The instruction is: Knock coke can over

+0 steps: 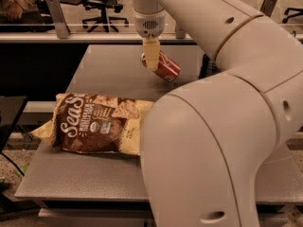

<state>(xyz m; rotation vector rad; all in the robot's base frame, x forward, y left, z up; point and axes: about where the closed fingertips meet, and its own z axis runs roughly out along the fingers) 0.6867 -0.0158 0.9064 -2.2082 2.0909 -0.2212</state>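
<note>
The coke can (165, 68), red-orange with a silver top, lies tilted almost on its side on the grey table (104, 74), its top pointing up-left. My gripper (151, 56) hangs down from the arm just above the can's left end, and a cream-coloured finger (151, 55) overlaps the can's top. The can is partly hidden behind that finger.
A brown Sea Salt chip bag (92, 123) lies flat on the near left part of the table. My large white arm (213, 126) fills the right half of the view and hides the table's right side. Office chairs (102, 6) and a glass rail stand behind the table.
</note>
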